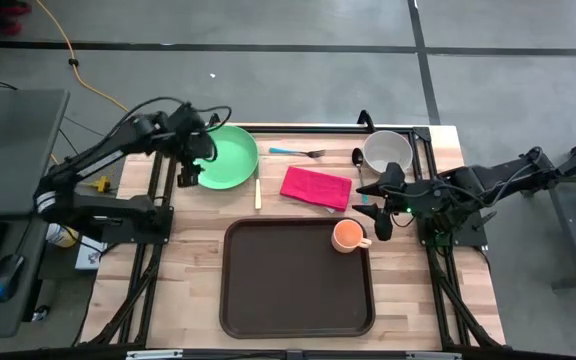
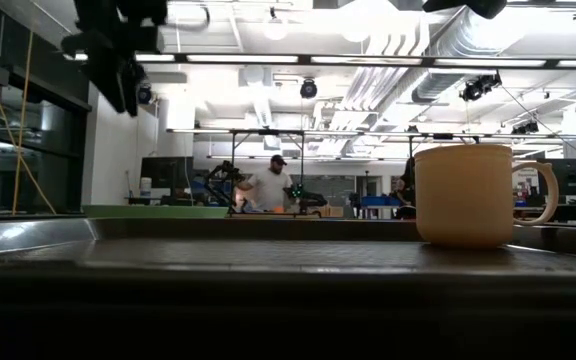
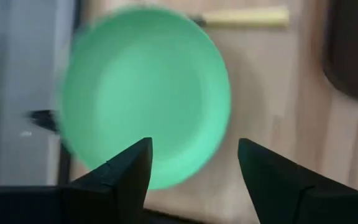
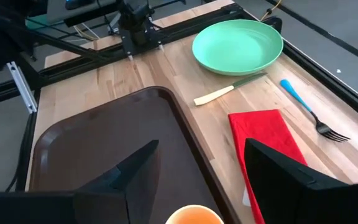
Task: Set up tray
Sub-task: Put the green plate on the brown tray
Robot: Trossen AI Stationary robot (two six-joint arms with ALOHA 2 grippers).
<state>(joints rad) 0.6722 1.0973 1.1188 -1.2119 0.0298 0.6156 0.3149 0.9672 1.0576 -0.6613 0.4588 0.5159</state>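
Note:
The dark brown tray [image 1: 298, 290] lies at the table's near middle. An orange cup [image 1: 348, 236] stands upright on its base in the tray's far right corner, its handle toward the right. My right gripper [image 4: 201, 162] is open just above and to the right of the cup and holds nothing. A round green plate [image 1: 230, 157] rests flat on the wood at the far left. My left gripper [image 3: 194, 168] hangs open over the plate's left part, pointing steeply down, clear of it.
Between plate and bowl lie a cream-handled knife [image 1: 258, 193], a blue-handled fork [image 1: 296, 152] and a folded red napkin [image 1: 316, 187]. A white bowl [image 1: 386, 152] stands at the far right with a dark spoon [image 1: 357, 158] beside it. Most of the tray floor is bare.

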